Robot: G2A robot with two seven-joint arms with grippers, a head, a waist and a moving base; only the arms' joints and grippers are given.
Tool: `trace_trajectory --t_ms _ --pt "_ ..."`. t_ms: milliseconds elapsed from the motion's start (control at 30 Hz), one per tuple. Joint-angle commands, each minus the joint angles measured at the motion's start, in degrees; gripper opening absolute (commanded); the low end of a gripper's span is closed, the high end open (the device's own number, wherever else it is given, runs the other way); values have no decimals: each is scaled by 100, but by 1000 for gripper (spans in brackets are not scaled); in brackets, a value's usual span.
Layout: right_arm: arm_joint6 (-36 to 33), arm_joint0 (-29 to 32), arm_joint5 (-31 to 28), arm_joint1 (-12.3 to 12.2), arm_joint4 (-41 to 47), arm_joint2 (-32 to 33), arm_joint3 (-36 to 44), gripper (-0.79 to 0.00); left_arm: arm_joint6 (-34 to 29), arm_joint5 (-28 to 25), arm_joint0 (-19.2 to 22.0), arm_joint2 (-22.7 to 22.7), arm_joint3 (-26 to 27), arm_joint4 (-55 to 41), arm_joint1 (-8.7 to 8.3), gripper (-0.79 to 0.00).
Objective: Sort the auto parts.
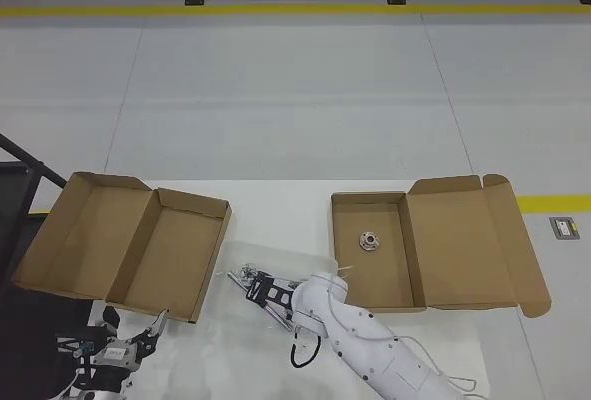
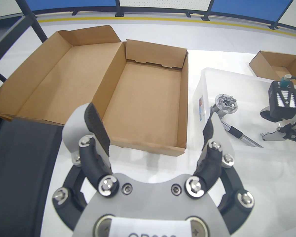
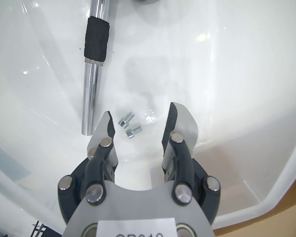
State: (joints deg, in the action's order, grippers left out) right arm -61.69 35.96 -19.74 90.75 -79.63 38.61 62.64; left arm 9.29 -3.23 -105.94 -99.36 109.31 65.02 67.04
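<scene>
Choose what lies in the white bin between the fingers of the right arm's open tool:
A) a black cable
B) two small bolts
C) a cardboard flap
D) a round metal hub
B: in the right wrist view, two small bolts lie in the white bin, between the spread fingers of the right tool.

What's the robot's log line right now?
right claw open, over two bolts in clear bin | left claw open, near left box
</scene>
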Motion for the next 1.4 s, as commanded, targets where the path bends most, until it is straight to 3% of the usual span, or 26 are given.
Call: trace_trajectory --t_ms 0,700,1067,1200,1267,1367 --pt "-22 -65 -78 33 46 -32 -121 -425 0 0 0 0 0 0 0 0" --pt "-221 -444 -598 338 397 -296 -927 -493 0 0 0 0 0 0 0 0" --pt "-231 -596 -626 475 437 -374 -1228 -643 0 0 0 0 0 0 0 0" --pt "-239 -624 -609 494 425 -360 -1265 -714 0 0 0 0 0 0 0 0" --pt "-233 -638 -582 495 405 -332 -1260 -785 0 0 0 0 0 0 0 0" --pt "-184 -635 -540 474 368 -258 -1213 -785 0 0 0 0 0 0 0 0"
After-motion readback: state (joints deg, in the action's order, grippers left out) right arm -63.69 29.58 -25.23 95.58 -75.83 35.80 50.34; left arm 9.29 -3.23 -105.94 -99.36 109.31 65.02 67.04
